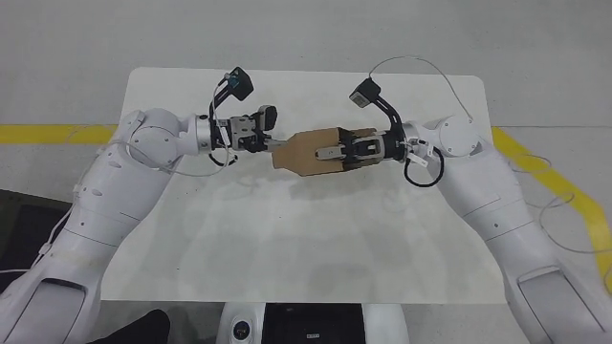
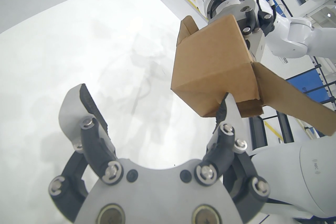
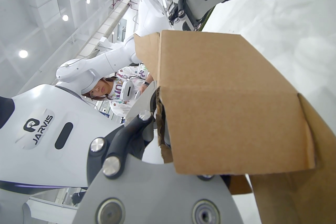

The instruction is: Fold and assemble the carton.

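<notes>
Light, stiff, crease-prone carton (image 2: 210, 64) clamped by right claw (image 1: 340, 149); left claw (image 2: 155, 93) spread wide; probably best pinched at flap (image 2: 288, 99) edge.

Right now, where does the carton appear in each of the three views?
Top view: carton over mid-table, held by the right gripper, left gripper beside it.
Left wrist view: carton just beyond the open left gripper, one fingertip at its corner.
Right wrist view: carton close up, hiding most of the right gripper.
Shared landmark: the white table.
</notes>
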{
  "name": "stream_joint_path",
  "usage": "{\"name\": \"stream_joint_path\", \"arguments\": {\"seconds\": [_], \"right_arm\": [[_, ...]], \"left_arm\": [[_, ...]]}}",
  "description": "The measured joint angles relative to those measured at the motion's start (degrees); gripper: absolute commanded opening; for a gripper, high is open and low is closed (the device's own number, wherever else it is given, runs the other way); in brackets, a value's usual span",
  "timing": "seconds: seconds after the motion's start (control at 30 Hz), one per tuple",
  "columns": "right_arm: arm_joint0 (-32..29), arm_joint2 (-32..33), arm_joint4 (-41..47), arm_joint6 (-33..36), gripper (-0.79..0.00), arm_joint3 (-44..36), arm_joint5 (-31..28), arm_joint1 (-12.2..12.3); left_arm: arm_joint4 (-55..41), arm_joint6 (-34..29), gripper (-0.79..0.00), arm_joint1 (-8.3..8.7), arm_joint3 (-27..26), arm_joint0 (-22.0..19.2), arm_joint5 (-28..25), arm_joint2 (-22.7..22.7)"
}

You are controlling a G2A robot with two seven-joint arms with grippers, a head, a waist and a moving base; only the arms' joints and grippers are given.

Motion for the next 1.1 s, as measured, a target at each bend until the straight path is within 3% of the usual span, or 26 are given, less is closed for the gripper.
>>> {"name": "stream_joint_path", "arguments": {"seconds": [0.43,0.73,1.1], "right_arm": [[1.16,-2.15,0.26,-0.45,-0.785,0.82,-0.45,-0.81],[1.43,-0.21,-1.29,-2.58,-0.785,3.76,-2.55,-0.39],[1.25,2.34,-13.05,-10.8,-0.785,5.94,1.2,0.8]], "left_arm": [[-0.23,0.3,0.0,-0.13,-0.02,-0.31,-0.56,0.04],[-1.26,-0.21,0.0,0.41,-0.11,0.44,-0.9,-1.63],[-5.19,-2.19,0.0,1.96,-1.3,2.28,-1.84,-6.32]]}}
